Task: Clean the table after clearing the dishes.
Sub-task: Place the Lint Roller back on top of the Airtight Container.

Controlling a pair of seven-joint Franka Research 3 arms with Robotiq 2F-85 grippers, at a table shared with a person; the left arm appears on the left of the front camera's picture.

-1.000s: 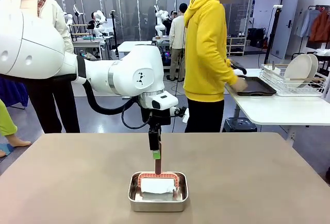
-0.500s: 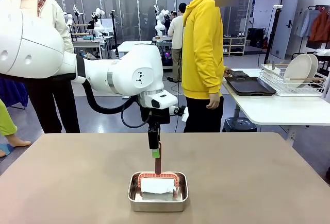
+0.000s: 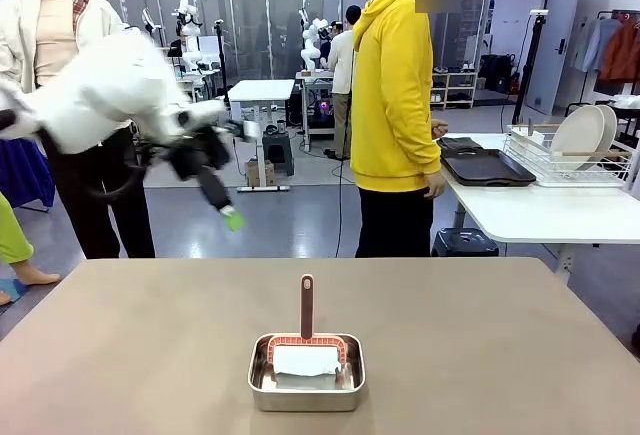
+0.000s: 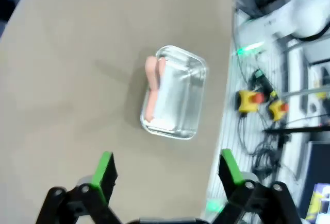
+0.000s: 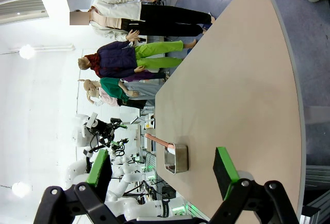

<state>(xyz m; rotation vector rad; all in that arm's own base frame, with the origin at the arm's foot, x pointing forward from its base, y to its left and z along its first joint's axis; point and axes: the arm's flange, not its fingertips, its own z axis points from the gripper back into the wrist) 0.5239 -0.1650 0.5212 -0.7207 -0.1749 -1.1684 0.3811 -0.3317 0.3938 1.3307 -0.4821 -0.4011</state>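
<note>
Your left gripper (image 3: 232, 219) is hanging released above the surface (image 3: 480, 355); the right gripper's (image 5: 162, 170) jaws are standing released too.

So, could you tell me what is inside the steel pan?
In the pan lies a white folded cloth on a red-framed tool whose handle sticks up over the far rim. The pan floor beneath them is hidden.

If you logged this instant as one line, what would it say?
left gripper: open, raised off the table | right gripper: open, holding nothing | scraper: standing in steel pan | person: beside side table
</note>
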